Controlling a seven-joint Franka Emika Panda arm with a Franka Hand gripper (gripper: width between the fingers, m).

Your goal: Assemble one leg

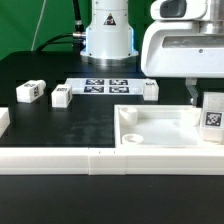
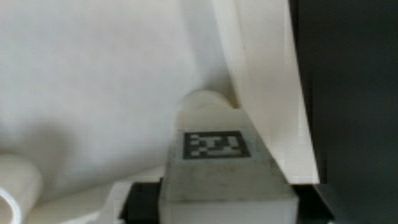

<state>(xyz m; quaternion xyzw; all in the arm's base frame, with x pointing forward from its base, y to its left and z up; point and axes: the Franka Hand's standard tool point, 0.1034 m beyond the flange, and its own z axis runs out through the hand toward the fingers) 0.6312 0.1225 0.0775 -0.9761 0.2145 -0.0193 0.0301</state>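
Note:
My gripper (image 1: 205, 104) is shut on a leg (image 1: 212, 114), a small white oblong block with a black-and-white tag, held upright. It stands in a socket at the right end of the large white tray-like part (image 1: 160, 130), close to its corner. In the wrist view the leg (image 2: 217, 160) sits between the dark fingers (image 2: 153, 202), tag facing the camera, its far end against the tray's floor next to the raised rim (image 2: 267, 70).
Three more loose legs lie on the black table: two at the exterior view's left (image 1: 28, 92) (image 1: 61, 96) and one near the middle (image 1: 150, 90). The marker board (image 1: 105, 86) lies behind them. A long white rail (image 1: 60, 160) runs along the front.

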